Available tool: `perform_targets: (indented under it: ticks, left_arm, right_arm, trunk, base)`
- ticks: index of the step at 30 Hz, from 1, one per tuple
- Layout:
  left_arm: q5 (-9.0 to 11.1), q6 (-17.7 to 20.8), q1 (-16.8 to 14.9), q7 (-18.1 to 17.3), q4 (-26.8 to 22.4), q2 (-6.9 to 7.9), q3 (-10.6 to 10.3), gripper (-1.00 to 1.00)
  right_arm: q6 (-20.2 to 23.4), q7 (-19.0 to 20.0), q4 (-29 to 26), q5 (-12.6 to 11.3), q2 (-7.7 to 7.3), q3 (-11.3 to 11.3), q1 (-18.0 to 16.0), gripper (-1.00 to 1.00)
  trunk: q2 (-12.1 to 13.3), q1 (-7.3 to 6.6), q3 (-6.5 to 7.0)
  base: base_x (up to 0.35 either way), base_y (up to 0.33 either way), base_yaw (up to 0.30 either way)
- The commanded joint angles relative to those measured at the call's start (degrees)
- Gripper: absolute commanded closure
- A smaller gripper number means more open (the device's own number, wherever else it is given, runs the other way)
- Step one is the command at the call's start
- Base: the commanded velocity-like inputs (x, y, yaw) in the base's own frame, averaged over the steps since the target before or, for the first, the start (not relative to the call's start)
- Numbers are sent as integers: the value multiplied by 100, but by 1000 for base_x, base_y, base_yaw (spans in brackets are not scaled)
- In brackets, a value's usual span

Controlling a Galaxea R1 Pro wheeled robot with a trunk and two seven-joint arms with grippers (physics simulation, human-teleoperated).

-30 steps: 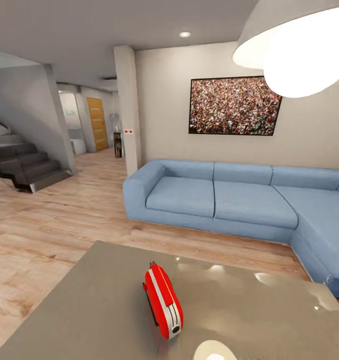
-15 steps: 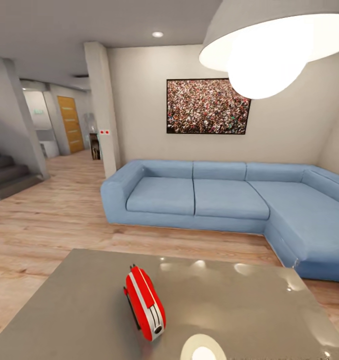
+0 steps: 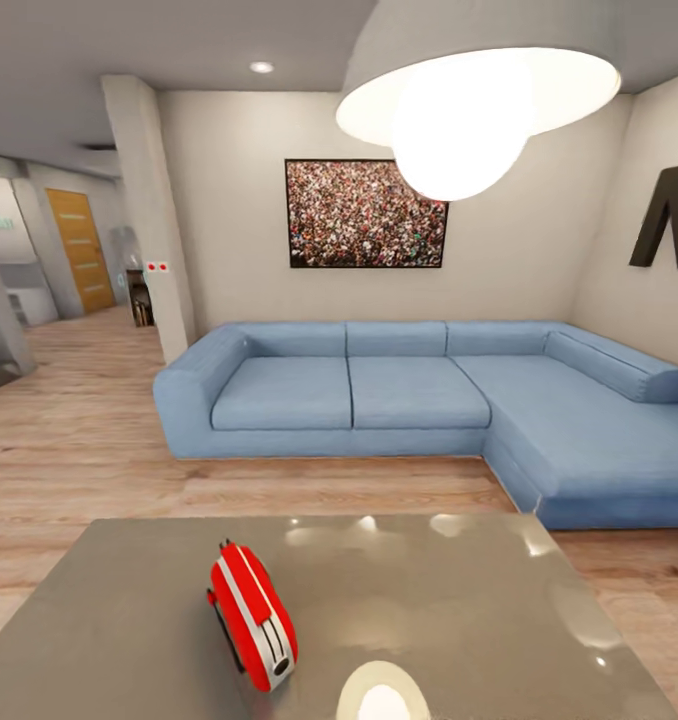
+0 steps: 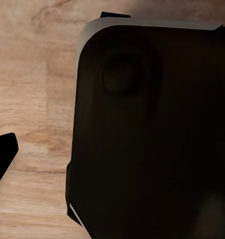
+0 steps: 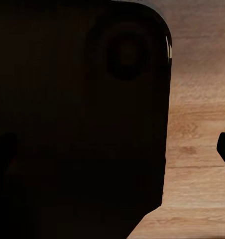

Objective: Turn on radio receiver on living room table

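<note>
Radio position: the radio receiver [image 3: 252, 616] is stood on the table [image 3: 459, 610], near its near edge and left of the table's middle, well apart from the sofa [image 3: 419, 400] beyond the far edge.

Long axis: the radio is seen nearly edge-on, its length running from the far left to the near right; the white edge band is turned up and toward the camera, and one end with a small round dark spot is pointed at the near edge.

Direction from the arms: no arm is seen over the table in the head view, so the radio is judged to lie ahead of and below both, left of centre; the left arm is therefore judged the nearer, though this cannot be confirmed.

Grippers: in the left wrist view and the right wrist view, a dark rounded body is seen close up over the plank floor [image 4: 33, 79]; whether either gripper's fingers are spread or closed cannot be told.

Radio look: glossy red shell, white band along the edge, a dark strip on the left face, a thin handle at the far end; the dial face is not turned to the camera.

Coming move: a reach down to the near-left of the table is judged necessary, with the dial side still to be found.
</note>
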Motion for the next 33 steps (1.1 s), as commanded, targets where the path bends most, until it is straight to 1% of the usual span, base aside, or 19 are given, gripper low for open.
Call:
perform_targets:
  ticks: [1,9,33]
  left_arm:
    - [-1,0,0,0,-1,0,0,-100]
    - [-2,0,0,0,-2,0,0,-100]
    - [-1,0,0,0,-1,0,0,-100]
  right_arm:
    - [0,-2,1,0,-2,0,1,-100]
    - [8,1,0,-8,-8,-6,1,-100]
    - [9,2,0,17,-8,9,-2,-100]
  trunk:
    - [0,0,2]
    - [0,0,7]
    - [0,0,8]
  base:
    - [0,0,-169]
    - [0,0,-57]
    - [0,0,-2]
